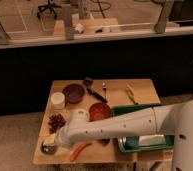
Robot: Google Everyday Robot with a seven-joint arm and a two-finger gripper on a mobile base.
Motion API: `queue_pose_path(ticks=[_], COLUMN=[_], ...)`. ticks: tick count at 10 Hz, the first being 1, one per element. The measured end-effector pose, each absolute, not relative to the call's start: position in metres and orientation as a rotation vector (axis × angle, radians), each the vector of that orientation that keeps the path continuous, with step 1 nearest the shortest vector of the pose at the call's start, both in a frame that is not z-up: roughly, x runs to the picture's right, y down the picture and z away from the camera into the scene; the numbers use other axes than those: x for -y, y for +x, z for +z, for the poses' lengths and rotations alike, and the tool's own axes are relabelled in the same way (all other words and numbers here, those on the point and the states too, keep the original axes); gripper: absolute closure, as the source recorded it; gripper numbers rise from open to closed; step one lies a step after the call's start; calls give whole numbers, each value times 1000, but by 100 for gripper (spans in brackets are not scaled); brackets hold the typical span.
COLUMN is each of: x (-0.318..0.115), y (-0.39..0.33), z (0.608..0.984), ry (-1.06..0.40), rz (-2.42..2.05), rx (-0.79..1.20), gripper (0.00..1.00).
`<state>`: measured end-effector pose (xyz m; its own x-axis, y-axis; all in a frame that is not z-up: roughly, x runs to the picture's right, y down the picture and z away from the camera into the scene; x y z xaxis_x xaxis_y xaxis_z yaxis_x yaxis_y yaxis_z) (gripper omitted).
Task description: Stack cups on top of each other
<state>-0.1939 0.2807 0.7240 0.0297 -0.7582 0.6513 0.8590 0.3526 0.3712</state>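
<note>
A light wooden table (146, 96) with a flat, smooth top stands before a dark counter wall, and it carries all the things. The robot's thick white arm (121, 127), round and smooth like a tube, lies across the front of the table from the right to the lower left. It covers the middle of a green rectangular tray (132, 144) and the near edge of a reddish-brown bowl (97, 110). Behind this bowl, to the left, stands a wider purple bowl (73, 93), round and shallow. The short white cup (58, 100) stands just left of the purple bowl, upright and well apart from the arm. The gripper (50, 141) is at the front left corner of the table, directly at the shiny silver metal cup (46, 148), which sits low there and is partly hidden by it. It cannot be told if the gripper is closed on this cup or open. Between the two cups lies a dark brown, lumpy cluster (55, 122). An orange, long and thin thing (80, 149) lies just under the arm. At the back lie a black tool (93, 89), a small spoon (104, 88) and a thin yellow thing (130, 93).
</note>
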Motion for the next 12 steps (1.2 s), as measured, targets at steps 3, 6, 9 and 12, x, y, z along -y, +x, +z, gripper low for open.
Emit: queue_pose_path(ticks=[3,6,9,12], x=[-280,-279,-281,-282], y=[-194,-193,-194,-195], z=[725,727,729,730], ry=[-140,-145,-150,-155], rz=[-1252,-1256,-1261,-1262], rx=[898,897,896,897], gripper=[20,20,20,22])
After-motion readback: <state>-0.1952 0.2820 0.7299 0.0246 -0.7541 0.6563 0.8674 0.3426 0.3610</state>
